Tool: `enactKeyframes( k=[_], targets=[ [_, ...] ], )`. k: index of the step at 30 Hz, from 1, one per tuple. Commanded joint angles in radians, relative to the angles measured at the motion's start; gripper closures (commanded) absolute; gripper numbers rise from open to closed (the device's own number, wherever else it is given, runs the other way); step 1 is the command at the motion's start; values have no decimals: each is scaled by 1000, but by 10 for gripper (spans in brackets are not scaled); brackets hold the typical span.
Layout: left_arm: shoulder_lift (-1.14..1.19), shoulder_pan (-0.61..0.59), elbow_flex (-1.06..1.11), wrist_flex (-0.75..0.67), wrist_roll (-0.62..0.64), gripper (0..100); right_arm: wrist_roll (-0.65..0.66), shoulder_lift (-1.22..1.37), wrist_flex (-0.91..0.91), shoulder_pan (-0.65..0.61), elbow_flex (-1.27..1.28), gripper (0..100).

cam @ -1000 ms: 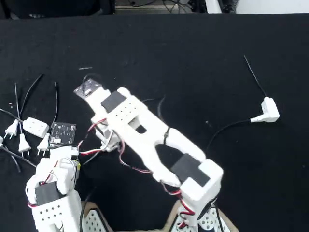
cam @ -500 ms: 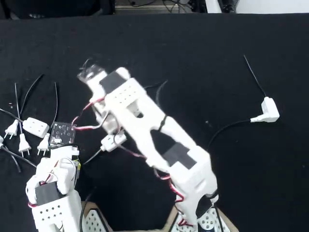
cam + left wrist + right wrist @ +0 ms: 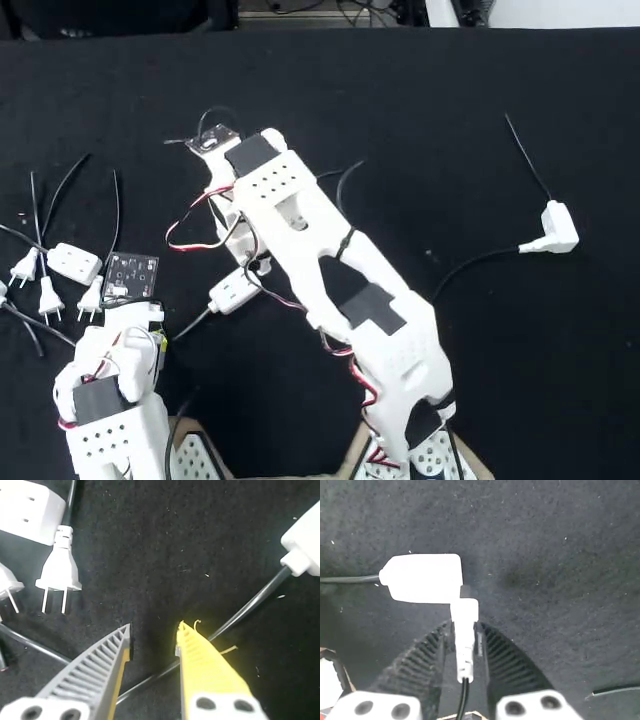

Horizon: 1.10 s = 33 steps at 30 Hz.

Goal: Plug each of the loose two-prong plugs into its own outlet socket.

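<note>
Black cloth, high view: right arm (image 3: 330, 270) reaches over a white socket (image 3: 230, 293); loose plugs (image 3: 50, 297) lie far left.

Left wrist view: left gripper (image 3: 152, 632) stands open and empty above a cable (image 3: 240, 615). Spare plug (image 3: 60, 575) lies flat, prongs toward the gripper.

Right wrist view: right gripper (image 3: 464, 635) pinches plug (image 3: 464, 622), long axis straight out from the gripper, nose at the socket's corner. Risk: an off-centre push skids the unanchored socket.

Light is even and falls from above. The black cloth (image 3: 420, 120) stays matt, without glare. In the right wrist view the white socket block (image 3: 422, 577) and plug (image 3: 464, 615) are washed out bright, and a soft shadow lies at 3 o'clock from the block.
</note>
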Motion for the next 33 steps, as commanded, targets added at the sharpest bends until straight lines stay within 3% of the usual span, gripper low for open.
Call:
enactKeyframes(
  k=[1, 13, 17, 26, 33],
  targets=[
    [2, 2, -8, 3, 8, 848, 0, -2, 29, -26, -2, 988],
    [2, 12, -12, -6, 5, 848, 37, -38, 35, -46, 10, 988],
    [3, 10, -21, -68, -46, 848, 41, -166, 29, -40, 145, 988],
    [12, 42, -74, -8, -38, 844, 41, -573, -183, -41, 625, 988],
    [14, 82, -120, -15, -40, 817, 58, -630, -189, -8, 682, 988]
  ],
)
